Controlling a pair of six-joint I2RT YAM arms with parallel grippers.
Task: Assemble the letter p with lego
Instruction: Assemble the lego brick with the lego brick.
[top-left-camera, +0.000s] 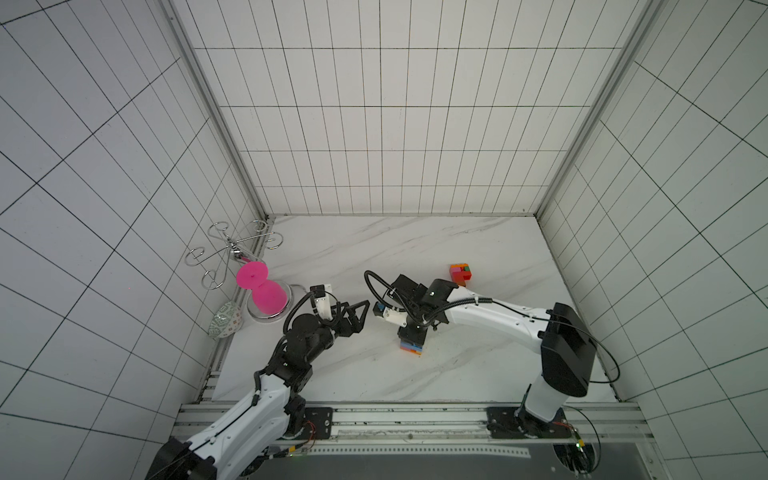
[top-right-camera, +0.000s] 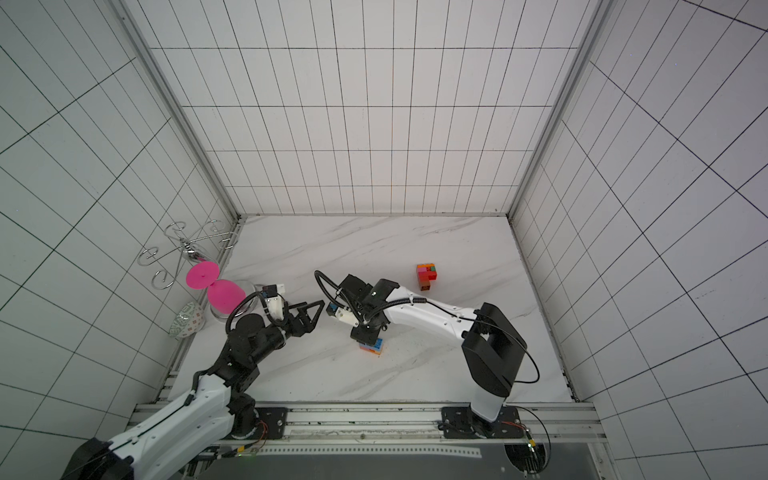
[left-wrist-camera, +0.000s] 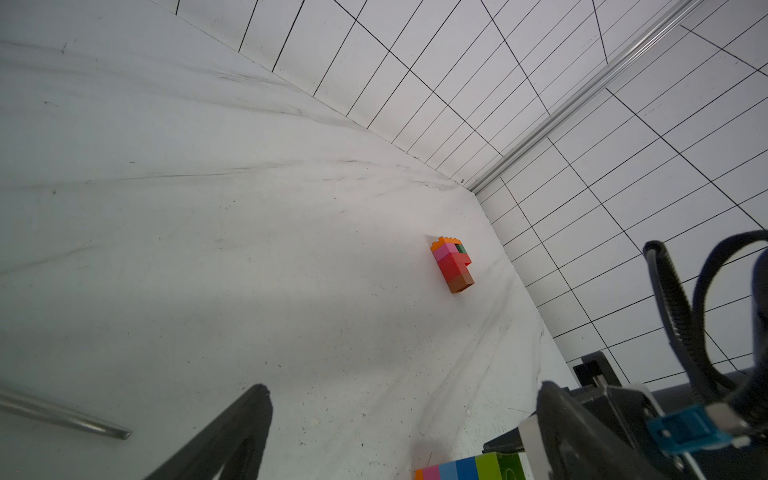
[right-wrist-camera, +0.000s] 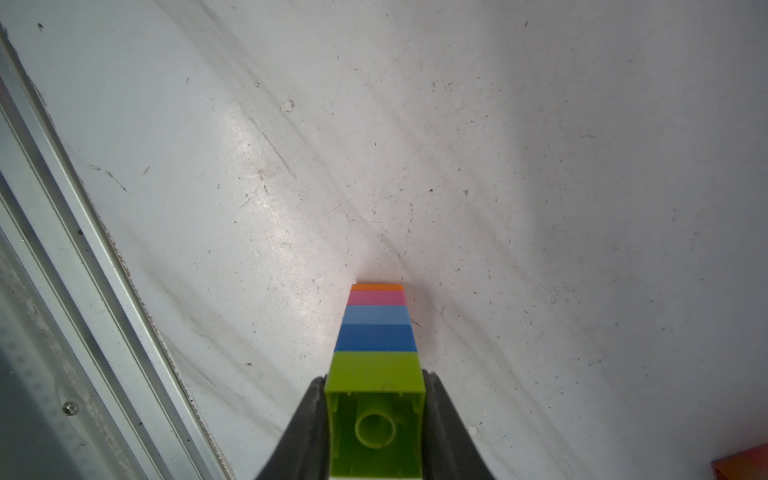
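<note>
The lego shows as two built pieces. A straight column (right-wrist-camera: 376, 328) of studded plastic bricks, lime, blue, light blue, pink and orange, stands upright on the white marbled desk (top-left-camera: 415, 249). Its orange end is down, and the hollow underside of the lime brick (right-wrist-camera: 376, 432) faces up. The right pincer (right-wrist-camera: 376, 384) is clenched on that lime brick, with a dark finger (right-wrist-camera: 309, 415) pressed to each side.

Beyond the column and to its right, well apart, a second lego block (top-left-camera: 460, 274) of orange, pink, red, green and brown bricks lies alone on the desk. Near the column's left, not touching it, the left pincer (top-left-camera: 357, 316) hangs released, jaws spread wide and holding nothing.

Farther left of the column, a bright pink hourglass-shaped thing (top-left-camera: 264, 291) stands on a clear round base (top-left-camera: 270, 318). A chrome wire rack (top-left-camera: 232, 249) is behind it and a patterned bowl (top-left-camera: 226, 320) in front.
</note>
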